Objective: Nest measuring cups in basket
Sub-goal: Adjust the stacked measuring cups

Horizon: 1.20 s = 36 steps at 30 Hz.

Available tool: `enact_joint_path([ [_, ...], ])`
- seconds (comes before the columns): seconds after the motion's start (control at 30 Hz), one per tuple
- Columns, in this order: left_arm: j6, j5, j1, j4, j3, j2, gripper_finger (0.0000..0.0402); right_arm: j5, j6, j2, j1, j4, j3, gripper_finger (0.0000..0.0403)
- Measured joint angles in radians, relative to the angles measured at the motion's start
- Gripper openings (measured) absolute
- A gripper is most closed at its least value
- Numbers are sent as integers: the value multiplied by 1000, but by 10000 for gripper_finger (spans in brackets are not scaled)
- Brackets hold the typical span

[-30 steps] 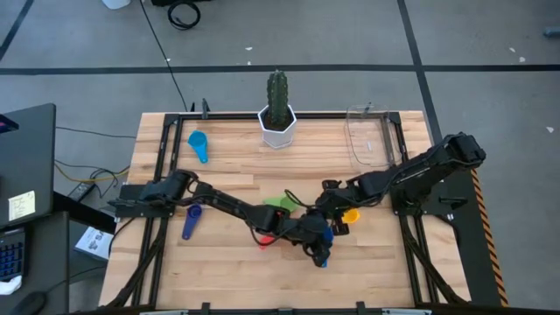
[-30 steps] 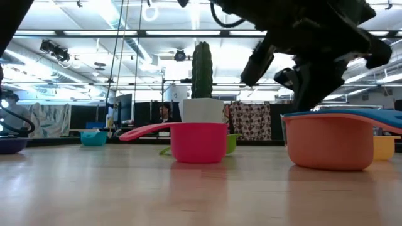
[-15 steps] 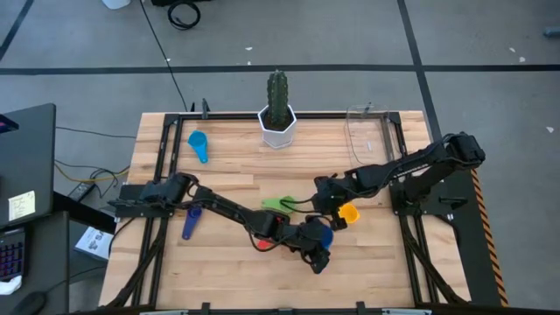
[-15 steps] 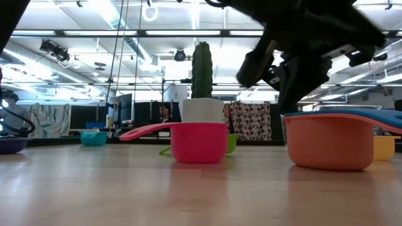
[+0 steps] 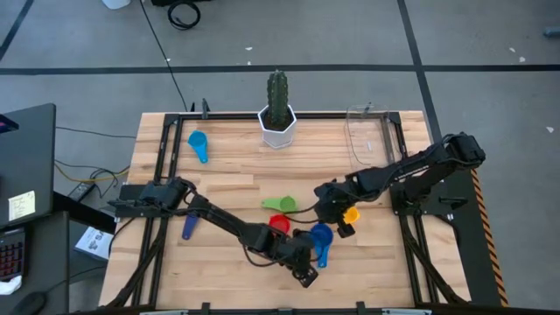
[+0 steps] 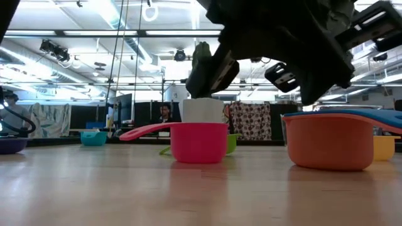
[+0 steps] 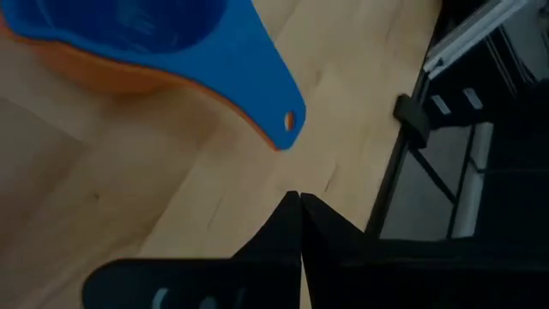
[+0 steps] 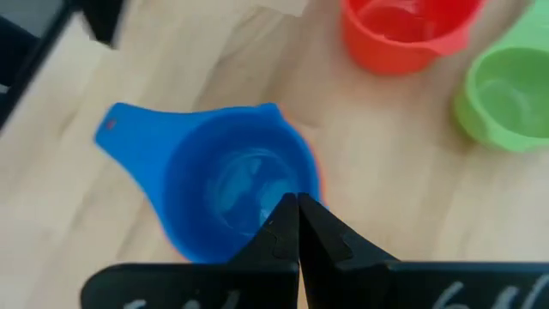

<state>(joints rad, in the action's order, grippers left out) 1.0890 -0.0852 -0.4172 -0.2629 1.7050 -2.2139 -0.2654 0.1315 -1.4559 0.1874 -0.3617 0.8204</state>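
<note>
The blue measuring cup [image 5: 321,235] sits nested in the orange one [image 6: 330,145] on the table, handle toward the near edge. Around it stand the red cup [image 5: 278,225], the green cup [image 5: 282,204] and the yellow cup [image 5: 350,214]. Far to the left lie the purple cup [image 5: 190,223] and the light blue cup [image 5: 199,142]. The clear basket [image 5: 354,140] stands at the far right. My left gripper [image 7: 300,199] is shut and hovers just beyond the blue handle's end [image 7: 287,127]. My right gripper [image 8: 298,202] is shut above the blue bowl [image 8: 232,184].
A white pot with a green cactus [image 5: 277,114] stands at the far edge, left of the basket. Black rails [image 5: 164,157] run along the table's sides. Bare wood lies near the front edge.
My left gripper has drawn back from over the cups toward the table's near edge, sinking a little and rolling, which uncovers the red and blue cups. My right gripper has turned in place above the blue cup. No cup has moved.
</note>
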Motion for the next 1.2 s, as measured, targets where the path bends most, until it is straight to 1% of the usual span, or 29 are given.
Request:
enact_joint_path([
  [0.2,-23,-52,41,-98,-2,0,0,-19,-26,0,31,0,0,0],
  [0.4,-83,-52,83,-108,-2,0,0,-27,-52,0,47,-5,-1,0],
  [0.47,-88,-57,97,-114,-2,-2,0,-47,-62,0,49,-5,-1,0],
  [0.57,-109,-63,113,-116,-2,-12,0,-72,-79,0,49,-11,-2,0],
  [0.8,-148,-43,135,-80,0,-48,0,-85,-82,0,53,-16,-2,0],
  [1.2,-245,-23,182,-48,-2,-62,0,-121,-90,1,54,-27,-2,0],
])
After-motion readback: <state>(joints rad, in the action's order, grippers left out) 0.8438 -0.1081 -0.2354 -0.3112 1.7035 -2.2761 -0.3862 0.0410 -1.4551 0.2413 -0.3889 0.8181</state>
